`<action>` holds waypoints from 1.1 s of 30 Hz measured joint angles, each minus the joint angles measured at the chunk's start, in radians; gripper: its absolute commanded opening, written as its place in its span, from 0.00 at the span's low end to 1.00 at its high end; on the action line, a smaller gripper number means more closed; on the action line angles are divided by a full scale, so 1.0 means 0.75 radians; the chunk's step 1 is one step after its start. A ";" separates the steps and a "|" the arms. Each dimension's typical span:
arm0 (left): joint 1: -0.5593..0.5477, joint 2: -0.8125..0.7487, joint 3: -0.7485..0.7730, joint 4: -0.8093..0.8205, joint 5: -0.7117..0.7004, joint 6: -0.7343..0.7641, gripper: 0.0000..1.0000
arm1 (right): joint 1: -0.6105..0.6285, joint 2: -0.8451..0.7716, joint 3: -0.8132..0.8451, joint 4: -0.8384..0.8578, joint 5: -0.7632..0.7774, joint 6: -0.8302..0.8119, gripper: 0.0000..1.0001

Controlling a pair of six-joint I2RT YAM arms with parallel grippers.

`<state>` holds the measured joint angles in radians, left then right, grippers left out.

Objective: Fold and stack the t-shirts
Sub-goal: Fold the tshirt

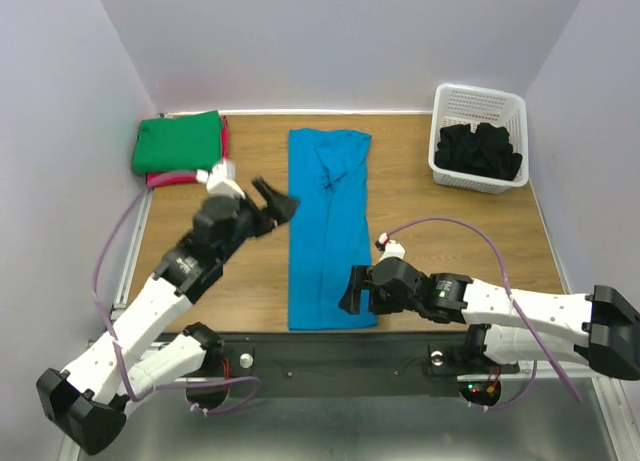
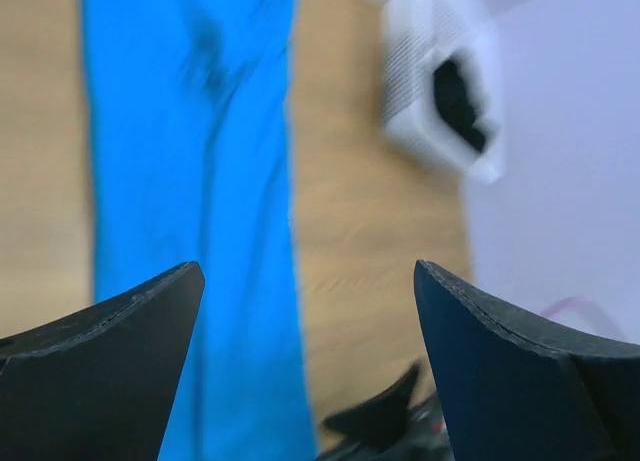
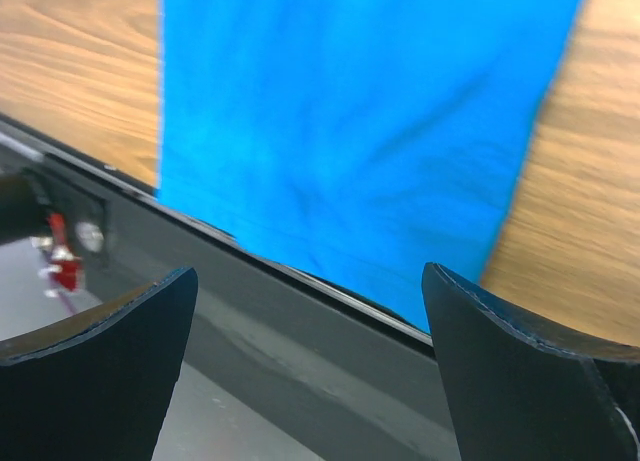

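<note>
Since only the top view takes in the whole table point(image 1: 430, 211), the stack at the far left corner is seen there alone: a green t-shirt point(image 1: 180, 143) folded on top of a red-pink t-shirt point(image 1: 172, 179), of which only an edge shows. The turquoise t-shirt point(image 1: 330, 226) is laid flat mid-table as a long narrow strip. Its long axis runs near to far, the near end lies at the table's near edge, and the creased end points far. Which end is the collar cannot be told.

The white basket point(image 1: 480, 93) is set at the far right, with black t-shirts point(image 1: 482, 151) bunched inside. The basket and its black contents are also caught in the left wrist view, blurred. In the right wrist view only the strip's near end and the dark rail point(image 3: 300, 331) along the table edge are shown.

Counted: one turquoise, one green, one red-pink. The number of black shirts cannot be told. One basket.

The left gripper point(image 1: 275, 203) is held just left of the strip, jaws wide, nothing between them. The right gripper point(image 1: 352, 289) is placed by the strip's near right corner, jaws wide too, nothing held.
</note>
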<state>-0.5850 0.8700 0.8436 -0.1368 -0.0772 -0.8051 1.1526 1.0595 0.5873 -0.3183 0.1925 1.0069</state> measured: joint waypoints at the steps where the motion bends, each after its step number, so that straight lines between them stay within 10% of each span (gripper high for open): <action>1: -0.012 -0.042 -0.120 -0.019 0.009 -0.032 0.99 | 0.000 0.001 -0.008 -0.018 -0.004 0.002 1.00; 8: -0.110 -0.139 -0.625 -0.291 0.207 -0.188 0.98 | 0.000 0.015 -0.093 -0.093 -0.069 0.033 0.99; 26: -0.201 0.018 -0.679 -0.310 0.449 -0.233 0.66 | 0.000 0.025 -0.131 -0.123 -0.071 0.142 0.70; 33: -0.247 0.138 -0.678 -0.216 0.500 -0.216 0.34 | 0.000 0.081 -0.131 -0.123 -0.048 0.149 0.56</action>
<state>-0.7704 0.9733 0.3355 -0.2985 0.2981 -0.9668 1.1526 1.1202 0.4889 -0.4107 0.1566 1.1187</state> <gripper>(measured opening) 0.394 0.608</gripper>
